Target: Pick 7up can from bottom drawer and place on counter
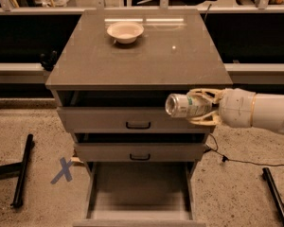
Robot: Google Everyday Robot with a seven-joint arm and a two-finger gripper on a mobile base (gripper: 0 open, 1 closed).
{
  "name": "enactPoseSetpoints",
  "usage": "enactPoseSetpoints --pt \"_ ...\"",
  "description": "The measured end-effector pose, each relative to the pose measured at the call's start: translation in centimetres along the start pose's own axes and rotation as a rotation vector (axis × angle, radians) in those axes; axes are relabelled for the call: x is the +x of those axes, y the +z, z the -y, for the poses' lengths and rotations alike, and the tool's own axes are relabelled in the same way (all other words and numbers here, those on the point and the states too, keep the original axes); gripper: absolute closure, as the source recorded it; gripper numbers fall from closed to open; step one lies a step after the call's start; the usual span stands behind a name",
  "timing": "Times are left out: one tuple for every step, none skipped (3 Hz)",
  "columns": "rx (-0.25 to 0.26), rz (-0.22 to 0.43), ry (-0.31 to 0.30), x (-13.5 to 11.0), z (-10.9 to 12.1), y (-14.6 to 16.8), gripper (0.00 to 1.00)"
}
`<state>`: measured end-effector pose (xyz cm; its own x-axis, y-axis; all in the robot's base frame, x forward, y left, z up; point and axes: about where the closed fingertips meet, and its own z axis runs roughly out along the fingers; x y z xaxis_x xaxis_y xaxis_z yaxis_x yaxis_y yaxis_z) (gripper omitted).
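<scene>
Glossy grey-brown bench (pixel 132 65), square and thick-edged. Carries one white bowl (pixel 125 31), upright, far and slightly left of centre. Catches pale glare streaks just beyond the bowl. Stands on speckled floor (pixel 236 193), with a blue tape cross (pixel 64 170) near left. Tool (pixel 193 107) below the near right corner, clasped round the 7up can (pixel 177 105), clear of the bench.

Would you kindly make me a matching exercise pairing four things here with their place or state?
1. 7up can
2. white bowl
3. bottom drawer
4. gripper

A. pulled open
B. upright at the back of the counter
C. closed on the can, below the counter's front right edge
D. held sideways in the air

Pairs: 1-D, 2-B, 3-A, 4-C.
</scene>
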<state>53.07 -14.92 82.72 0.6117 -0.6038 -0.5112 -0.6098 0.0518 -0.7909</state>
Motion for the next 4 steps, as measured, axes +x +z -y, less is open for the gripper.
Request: enactPoseSetpoints --pt "0.010 -0.040 -0.001 0.4 3.0 -0.4 1.00" --pt "0.004 -0.089 0.016 1.4 5.7 -0.3 1.00" --pt "-0.006 -0.120 0.068 3.2 7.8 0.3 1.00" --pt "-0.001 -0.127 0.121 4.8 10.2 1.1 1.00"
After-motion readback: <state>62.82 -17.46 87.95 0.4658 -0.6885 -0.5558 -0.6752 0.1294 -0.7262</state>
